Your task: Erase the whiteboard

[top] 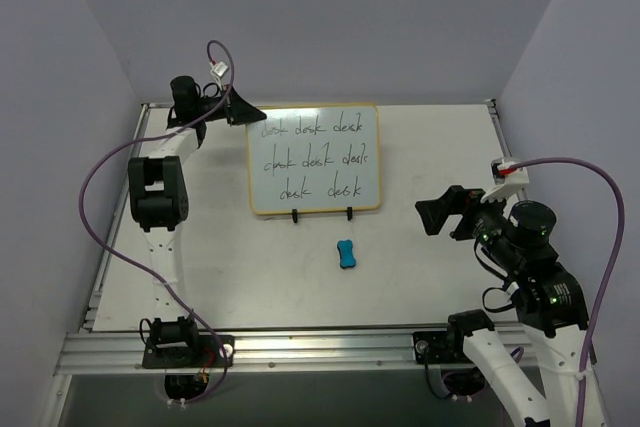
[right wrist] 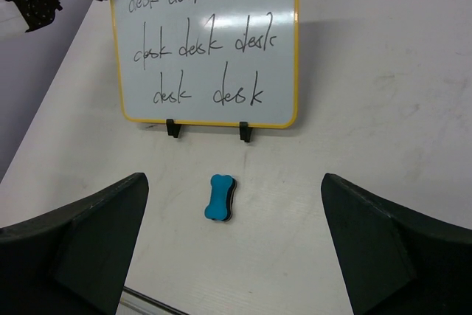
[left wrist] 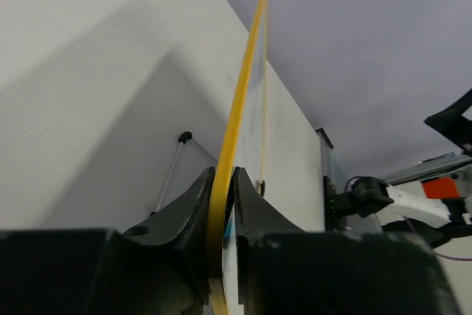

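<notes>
The whiteboard (top: 315, 159) stands on two black clip feet at the back middle of the table, with "desk" written on it several times in black. In the right wrist view the whiteboard (right wrist: 210, 42) faces me. My left gripper (top: 243, 110) is shut on its top left corner; in the left wrist view the gripper (left wrist: 223, 175) clamps the yellow frame (left wrist: 240, 101) edge-on. The blue bone-shaped eraser (top: 346, 254) lies flat in front of the board, also in the right wrist view (right wrist: 220, 197). My right gripper (top: 435, 212) is open and empty, to the right of the eraser and above the table (right wrist: 234, 180).
An aluminium rail (top: 300, 347) runs along the table's near edge between the arm bases. Purple cables (top: 95, 172) loop beside each arm. Grey walls close in the table on the left, back and right. The right arm (left wrist: 383, 197) shows beyond the board in the left wrist view.
</notes>
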`<state>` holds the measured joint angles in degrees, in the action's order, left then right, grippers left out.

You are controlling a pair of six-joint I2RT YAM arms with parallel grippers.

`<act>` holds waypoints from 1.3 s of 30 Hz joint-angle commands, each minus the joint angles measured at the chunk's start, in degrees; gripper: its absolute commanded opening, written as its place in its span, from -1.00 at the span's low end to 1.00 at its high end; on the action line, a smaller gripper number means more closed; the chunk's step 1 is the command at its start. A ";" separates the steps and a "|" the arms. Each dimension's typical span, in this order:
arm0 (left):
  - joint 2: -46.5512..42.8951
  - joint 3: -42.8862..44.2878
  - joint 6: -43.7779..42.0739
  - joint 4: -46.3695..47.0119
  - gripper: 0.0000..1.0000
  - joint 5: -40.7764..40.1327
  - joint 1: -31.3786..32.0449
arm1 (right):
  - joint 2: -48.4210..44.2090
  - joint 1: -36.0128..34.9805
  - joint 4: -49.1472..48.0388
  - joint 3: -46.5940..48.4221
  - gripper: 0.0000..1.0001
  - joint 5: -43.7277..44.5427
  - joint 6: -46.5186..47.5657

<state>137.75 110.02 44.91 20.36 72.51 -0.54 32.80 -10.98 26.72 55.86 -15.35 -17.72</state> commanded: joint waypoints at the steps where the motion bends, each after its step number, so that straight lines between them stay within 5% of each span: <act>1: 0.67 -1.12 6.76 14.40 -0.65 2.19 -0.69 | 1.04 -0.18 -4.30 -1.53 0.98 -6.15 0.75; 4: 0.94 -2.43 12.65 21.88 -0.95 2.55 -1.13 | 2.44 -0.18 -8.34 -5.12 0.95 -13.61 -0.39; 7: -0.02 -5.41 16.52 28.39 -0.95 2.02 -1.31 | 4.29 -0.35 -12.38 -9.25 0.88 -16.63 -1.71; 19: -7.41 -20.54 5.56 34.14 -0.95 -2.28 -2.10 | 9.56 -5.97 -10.63 -12.61 0.71 -3.73 -4.95; 25: -9.96 -21.42 2.56 30.09 -0.55 -2.37 -2.28 | 11.41 -13.62 -12.65 -13.75 0.72 3.23 -6.72; 30: -9.79 -21.51 3.60 30.52 -0.50 -3.08 -2.72 | 11.85 -15.73 -13.53 -14.63 0.73 3.84 -6.89; 39: -5.05 -21.25 19.94 49.15 -0.19 -3.34 -3.95 | 11.68 -16.88 -13.54 -14.63 0.74 3.84 -6.37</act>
<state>130.69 88.31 58.13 57.71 69.41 -3.36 44.56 -27.18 15.11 41.65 -12.78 -24.01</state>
